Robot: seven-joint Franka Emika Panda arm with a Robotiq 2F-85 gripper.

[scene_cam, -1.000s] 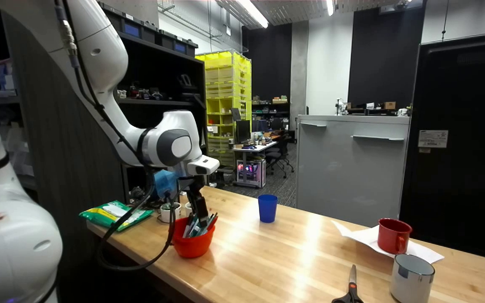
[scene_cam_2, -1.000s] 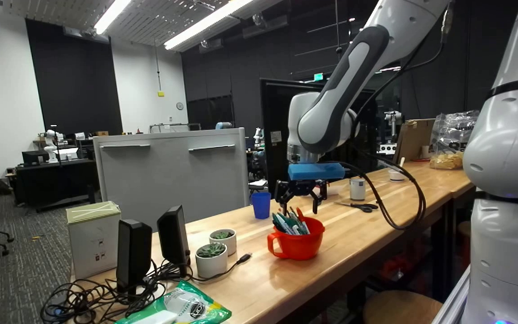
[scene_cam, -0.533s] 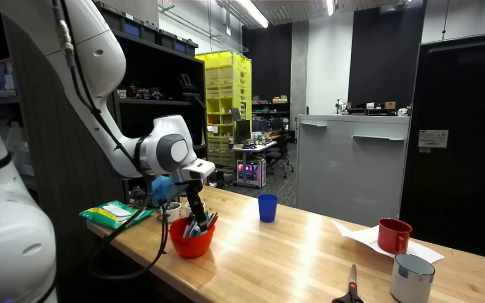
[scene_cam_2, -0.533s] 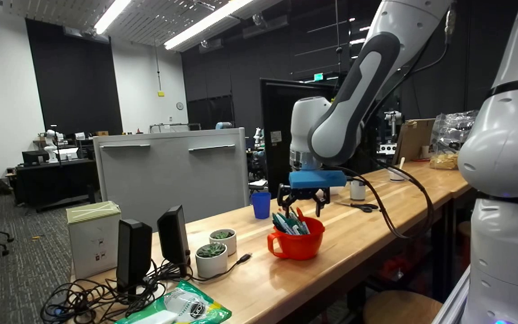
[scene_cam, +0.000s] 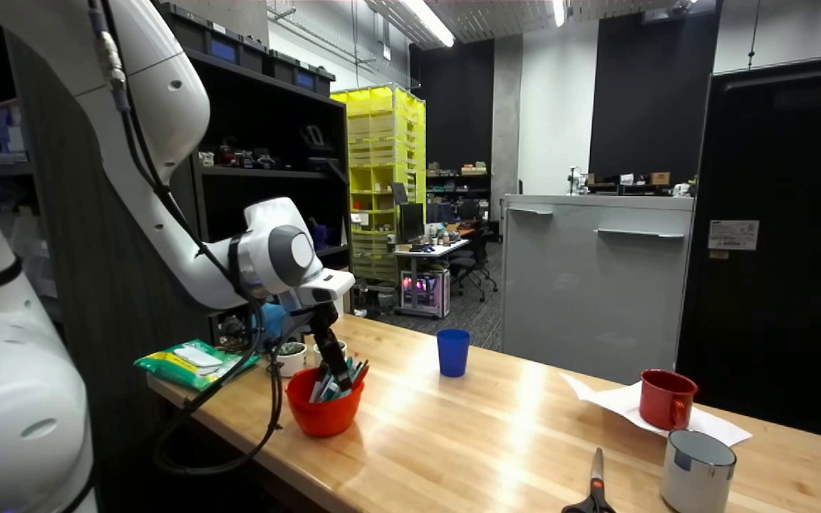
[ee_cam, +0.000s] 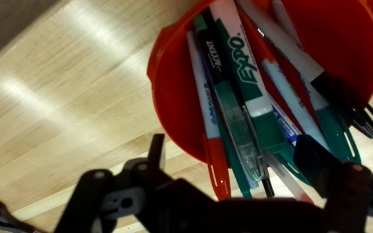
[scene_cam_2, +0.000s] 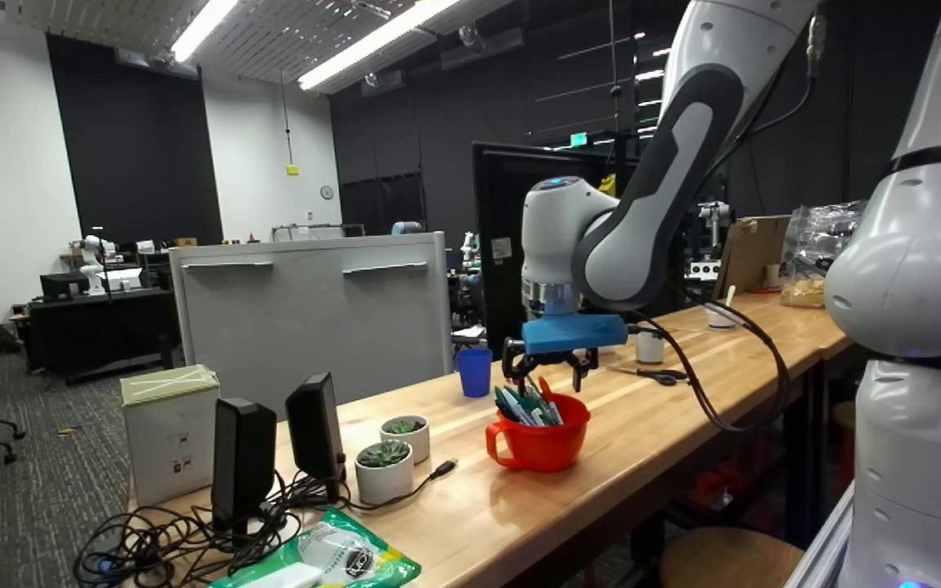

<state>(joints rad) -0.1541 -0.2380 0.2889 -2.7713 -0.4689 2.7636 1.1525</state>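
An orange-red mug (scene_cam_2: 548, 445) with a handle stands on the wooden table, full of pens and markers leaning in one direction. My gripper (ee_cam: 231, 147) is open right above their upper ends, its fingers wide apart across the bunch. In the wrist view a green-and-white Expo marker (ee_cam: 243, 61), a clear green highlighter (ee_cam: 236, 119) and a red-capped marker (ee_cam: 217, 165) point into the gap. The right finger (ee_cam: 314, 161) overlaps some green caps there; whether it touches them I cannot tell. A black-capped marker (ee_cam: 342, 97) lies off to the right. Nothing is gripped.
A blue cup (scene_cam: 452, 353) stands behind the mug. Farther along are scissors (scene_cam: 596, 491), a white can (scene_cam: 698, 474) and a red mug (scene_cam: 665, 400) on paper. Two potted succulents (scene_cam_2: 385, 478), black speakers (scene_cam_2: 242, 465), cables and a green bag (scene_cam_2: 348, 555) sit at the opposite end.
My hand has come down a little and tilted, its wrist shifting back towards the robot's base while the fingers stay over the pens. The orange-red mug and its pens have not moved.
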